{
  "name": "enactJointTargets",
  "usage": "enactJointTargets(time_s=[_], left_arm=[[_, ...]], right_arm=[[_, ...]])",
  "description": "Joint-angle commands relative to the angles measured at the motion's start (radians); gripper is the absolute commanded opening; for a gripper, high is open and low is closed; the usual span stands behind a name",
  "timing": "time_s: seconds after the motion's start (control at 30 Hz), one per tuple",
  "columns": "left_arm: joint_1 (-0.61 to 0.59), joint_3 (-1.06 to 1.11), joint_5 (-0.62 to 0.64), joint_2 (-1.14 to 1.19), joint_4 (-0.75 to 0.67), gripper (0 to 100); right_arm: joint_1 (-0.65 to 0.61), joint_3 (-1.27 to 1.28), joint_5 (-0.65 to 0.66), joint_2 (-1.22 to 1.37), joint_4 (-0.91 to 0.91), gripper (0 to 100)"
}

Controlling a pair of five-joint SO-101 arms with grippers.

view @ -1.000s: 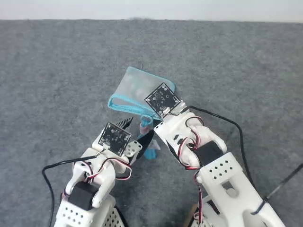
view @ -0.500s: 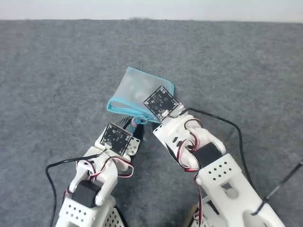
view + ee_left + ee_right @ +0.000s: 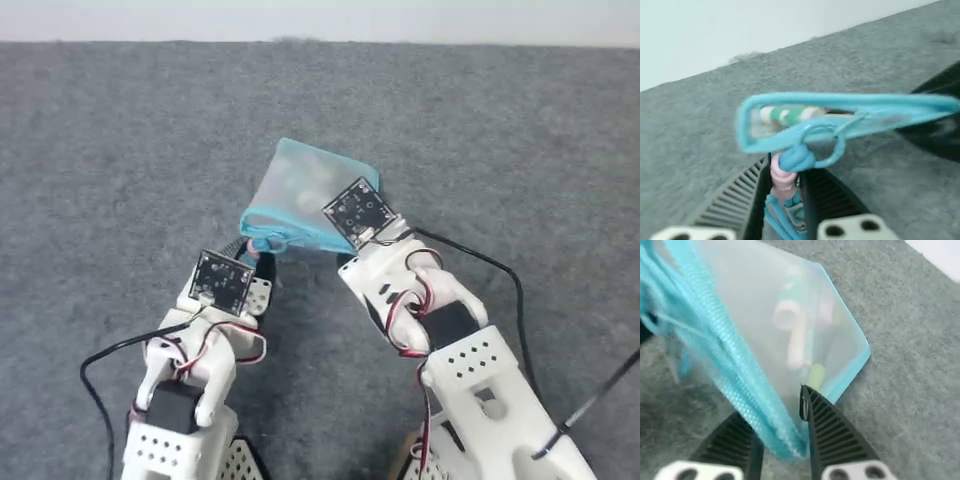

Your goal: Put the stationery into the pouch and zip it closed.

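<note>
The translucent pouch (image 3: 300, 190) with a blue zipper edge (image 3: 290, 232) lies mid-table, tipped up between both arms. Stationery shows through its wall: a white and pink piece (image 3: 796, 342) and a green-white piece (image 3: 785, 115). My left gripper (image 3: 785, 176) is shut on the zipper pull, a blue knotted cord (image 3: 796, 159) with a pink bead (image 3: 782, 181), at the zipper's left end (image 3: 258, 245). My right gripper (image 3: 776, 412) is shut on the pouch's zipper edge at the other corner, under its camera board (image 3: 360, 212). In the left wrist view the zipper edges still gape apart.
Grey carpet-like table cover (image 3: 120, 140) stretches all around the pouch. A pale wall edge (image 3: 320, 20) runs along the far side. Black cables (image 3: 480, 260) trail beside the right arm and near the left arm's base (image 3: 100, 370).
My left gripper has drawn the zipper pull leftward along the pouch's edge. The pouch shifted slightly up and right, and its mouth is still open.
</note>
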Motion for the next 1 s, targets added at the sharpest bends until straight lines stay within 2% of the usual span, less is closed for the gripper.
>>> enactJointTargets(time_s=[0.0,0.27,0.8,0.97], left_arm=[[-0.094,-0.042,-0.052,-0.006,-0.055,1],[-0.164,-0.041,-0.054,-0.006,-0.069,1],[-0.166,-0.041,-0.055,-0.006,-0.063,1],[-0.241,-0.041,-0.055,-0.006,-0.066,1]], right_arm=[[0.082,0.006,0.014,-0.025,-0.028,0.6],[0.125,0.008,0.017,-0.025,-0.027,0.6],[0.249,0.037,0.051,-0.024,-0.03,0.6],[0.297,0.043,0.051,-0.024,-0.033,0.6]])
